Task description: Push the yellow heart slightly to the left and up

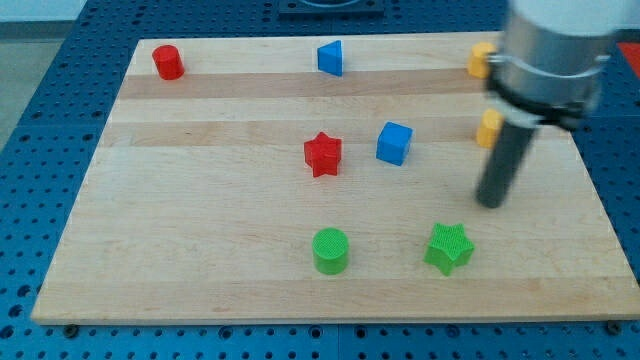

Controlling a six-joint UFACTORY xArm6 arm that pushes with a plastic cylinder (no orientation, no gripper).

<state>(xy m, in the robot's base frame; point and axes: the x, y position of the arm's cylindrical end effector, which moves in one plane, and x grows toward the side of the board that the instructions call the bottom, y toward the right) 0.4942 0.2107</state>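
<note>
Two yellow blocks sit at the view's right, both partly hidden by the arm: one (488,129) at mid height and one (480,60) near the top edge. I cannot tell which is the heart. My tip (489,203) moves low over the board just below the lower yellow block, apart from it, and above and right of the green star (448,247).
On the wooden board (200,250): a red cylinder (168,62) at top left, a blue triangle block (331,58) at top centre, a red star (323,154), a blue cube (394,143) and a green cylinder (330,250). Blue pegboard surrounds the board.
</note>
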